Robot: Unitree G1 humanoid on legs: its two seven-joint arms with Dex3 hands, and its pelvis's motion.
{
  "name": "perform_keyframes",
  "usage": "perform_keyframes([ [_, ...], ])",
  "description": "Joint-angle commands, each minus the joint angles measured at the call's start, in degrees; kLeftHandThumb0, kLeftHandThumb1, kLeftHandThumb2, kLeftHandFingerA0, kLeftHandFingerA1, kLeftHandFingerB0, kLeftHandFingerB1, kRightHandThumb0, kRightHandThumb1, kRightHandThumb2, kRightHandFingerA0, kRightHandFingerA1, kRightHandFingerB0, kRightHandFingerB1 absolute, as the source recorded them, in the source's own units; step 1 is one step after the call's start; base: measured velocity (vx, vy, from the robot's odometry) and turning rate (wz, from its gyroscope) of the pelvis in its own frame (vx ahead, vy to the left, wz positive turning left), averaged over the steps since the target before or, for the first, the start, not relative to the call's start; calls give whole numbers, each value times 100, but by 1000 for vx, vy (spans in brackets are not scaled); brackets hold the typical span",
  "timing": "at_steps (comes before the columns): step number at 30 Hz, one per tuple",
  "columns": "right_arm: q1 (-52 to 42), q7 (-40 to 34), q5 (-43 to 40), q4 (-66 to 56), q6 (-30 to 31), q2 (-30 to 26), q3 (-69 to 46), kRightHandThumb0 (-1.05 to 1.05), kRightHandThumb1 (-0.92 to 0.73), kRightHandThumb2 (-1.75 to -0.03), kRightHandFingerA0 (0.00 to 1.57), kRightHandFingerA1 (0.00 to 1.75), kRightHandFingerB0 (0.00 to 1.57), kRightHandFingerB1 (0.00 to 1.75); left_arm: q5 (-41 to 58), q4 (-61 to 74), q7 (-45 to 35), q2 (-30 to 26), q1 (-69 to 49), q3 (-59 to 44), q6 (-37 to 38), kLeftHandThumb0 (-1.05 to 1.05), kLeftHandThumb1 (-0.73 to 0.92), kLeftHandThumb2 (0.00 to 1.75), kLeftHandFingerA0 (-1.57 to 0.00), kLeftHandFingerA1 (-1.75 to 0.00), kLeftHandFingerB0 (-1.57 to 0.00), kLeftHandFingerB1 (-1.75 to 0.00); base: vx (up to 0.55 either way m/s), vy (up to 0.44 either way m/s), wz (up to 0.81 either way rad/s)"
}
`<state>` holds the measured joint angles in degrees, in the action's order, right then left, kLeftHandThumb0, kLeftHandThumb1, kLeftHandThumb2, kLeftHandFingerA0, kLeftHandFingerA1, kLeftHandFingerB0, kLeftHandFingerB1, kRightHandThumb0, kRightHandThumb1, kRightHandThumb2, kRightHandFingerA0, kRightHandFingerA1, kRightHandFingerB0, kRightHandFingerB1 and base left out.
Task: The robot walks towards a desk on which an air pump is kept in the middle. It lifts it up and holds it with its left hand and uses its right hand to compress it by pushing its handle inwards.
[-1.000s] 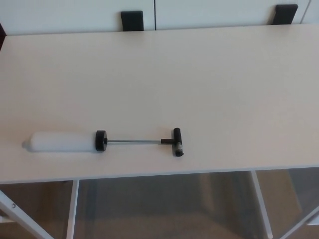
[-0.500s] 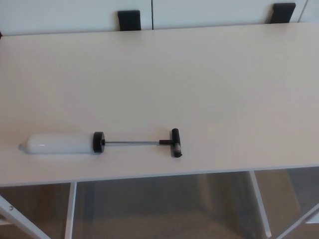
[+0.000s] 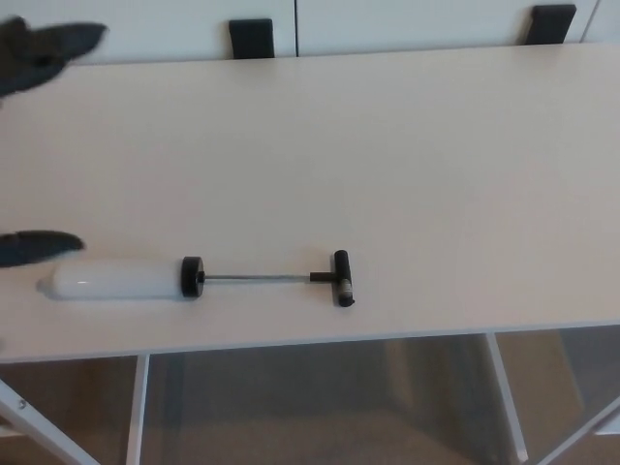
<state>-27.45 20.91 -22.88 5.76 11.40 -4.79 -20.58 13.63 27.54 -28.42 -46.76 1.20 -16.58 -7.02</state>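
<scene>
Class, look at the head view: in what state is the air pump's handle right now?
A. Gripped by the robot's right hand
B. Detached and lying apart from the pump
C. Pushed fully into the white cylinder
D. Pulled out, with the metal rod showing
D: the black T-handle sits away from the white cylinder, with the bare metal rod showing between them and no hand on it.

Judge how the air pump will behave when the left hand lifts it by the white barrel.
The air pump lies on its side with a round barrel, so a nudge may roll it. Its rod is drawn out, so the T-handle end will likely droop. The smooth barrel looks slippery for the open left hand.
</scene>
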Motion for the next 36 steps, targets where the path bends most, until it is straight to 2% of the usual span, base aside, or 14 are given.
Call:
perform_keyframes([
  [1,-4,89,-174,-188,266,-102,31,-12,-37,-86,33,59,12,49,-3006,-1278,-337,-340,1089,2690,-374,-21,42,60,-6,-21,-7,-26,0,0,0],
  [14,-1,75,-179,-251,277,-116,8,-14,-39,-87,31,59,14,50,-3528,-1992,-98,-26,1477,3636,-230,-21,42,55,-7,-25,-10,-26,0,0,0],
  [15,11,73,-188,-255,283,-110,8,-16,-57,-56,43,44,28,33,-3582,-2053,-65,2,1523,3708,-232,-24,42,56,-7,-24,-9,-26,0,0,0],
  [17,27,71,-199,-261,292,-103,6,-16,-57,-56,43,44,28,33,-3647,-2138,-13,32,1592,3815,-238,-24,42,56,-7,-24,-9,-26,0,0,0],
  [18,7,71,-187,-279,285,-106,9,-14,-38,-87,30,58,14,50,-3743,-2212,57,86,1610,3921,-233,-27,45,53,-9,-27,-11,-26,0,0,0],
  [19,7,71,-187,-279,285,-106,9,-14,-38,-87,30,58,14,50,-3743,-2212,57,86,1610,3921,-233,-27,45,53,-9,-27,-11,-26,0,0,0],
  [20,-12,48,-184,-286,283,-89,1,-13,-38,-87,31,59,14,50,-3865,-2345,164,174,1622,4056,-217,-20,38,88,-1,-49,0,-46,0,0,0],
  [28,-11,25,-197,-299,292,-52,-10,-13,-37,-86,35,60,15,51,-4199,-2910,513,442,1682,4527,-212,-18,42,90,0,-48,0,-46,0,0,0],
  [35,-34,34,-136,-310,256,-73,12,-13,-38,-86,29,58,13,50,-4444,-3186,711,538,1720,4759,-199,-17,46,92,-1,-49,0,-46,0,0,0],
  [36,-26,25,-159,-324,275,-52,11,-15,-55,-56,41,44,28,33,-4501,-3293,770,542,1754,4793,-134,-17,48,93,-1,-49,0,-46,0,0,0],
])
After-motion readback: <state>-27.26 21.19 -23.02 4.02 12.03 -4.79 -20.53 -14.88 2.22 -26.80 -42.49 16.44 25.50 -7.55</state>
